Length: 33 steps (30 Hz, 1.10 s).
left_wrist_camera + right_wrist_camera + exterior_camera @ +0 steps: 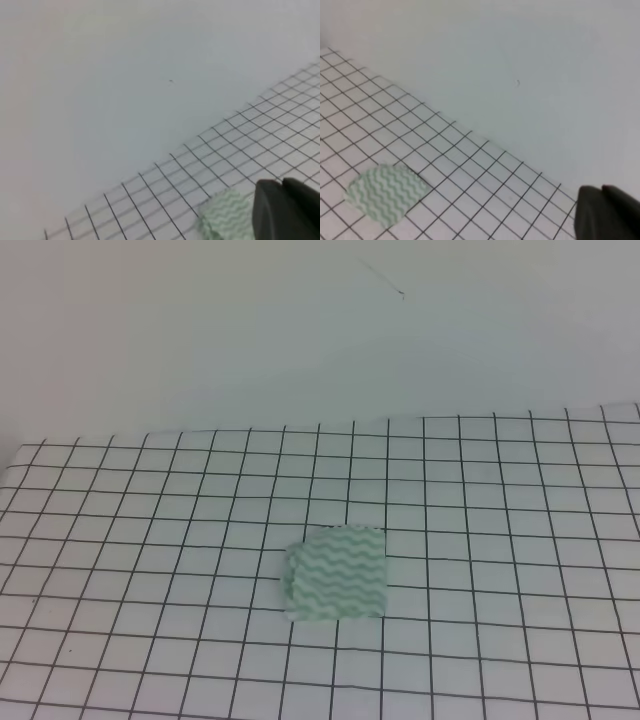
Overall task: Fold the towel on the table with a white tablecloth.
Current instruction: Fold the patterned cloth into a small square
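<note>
A: Where is the thin pale towel with light green wavy stripes [337,573]?

B: It lies folded into a small, roughly square packet near the middle of the table, on the white tablecloth printed with a thin black square grid [500,490]. Its left edge shows doubled layers.

A: And the arms?

B: Neither appears from the high view. In the left wrist view a dark left gripper [287,210] sits at the lower right corner, just beside the towel [227,217]. The right gripper [607,212] is a dark shape well apart from the towel [387,192].

A: Fingers open or closed?

B: I cannot tell for either one.
</note>
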Motion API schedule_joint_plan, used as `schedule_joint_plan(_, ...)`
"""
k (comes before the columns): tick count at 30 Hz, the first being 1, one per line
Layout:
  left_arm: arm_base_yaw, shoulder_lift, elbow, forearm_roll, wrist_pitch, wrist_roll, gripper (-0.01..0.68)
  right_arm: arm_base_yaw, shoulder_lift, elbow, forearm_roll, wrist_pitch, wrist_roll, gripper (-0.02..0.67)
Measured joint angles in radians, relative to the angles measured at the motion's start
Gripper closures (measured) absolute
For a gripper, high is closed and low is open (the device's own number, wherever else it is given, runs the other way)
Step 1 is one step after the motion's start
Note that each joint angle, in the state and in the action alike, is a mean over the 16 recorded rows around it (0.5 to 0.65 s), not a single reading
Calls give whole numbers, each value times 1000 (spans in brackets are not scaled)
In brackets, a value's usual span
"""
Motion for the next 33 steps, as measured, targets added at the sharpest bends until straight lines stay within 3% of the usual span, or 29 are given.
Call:
schedule_joint_plan(8, 0, -194, 342, -34, -141, -101, 672, 0, -286, 419, -4, -241, 19, 651)
schedule_joint_plan(16, 0, -220, 470, -68, -187, -131, 672, 0, -490, 736, -5, -422, 28, 652)
schedule_joint_plan(33, 0, -221, 482, -63, -155, -129, 672, 0, -545, 827, -6, -359, 28, 652)
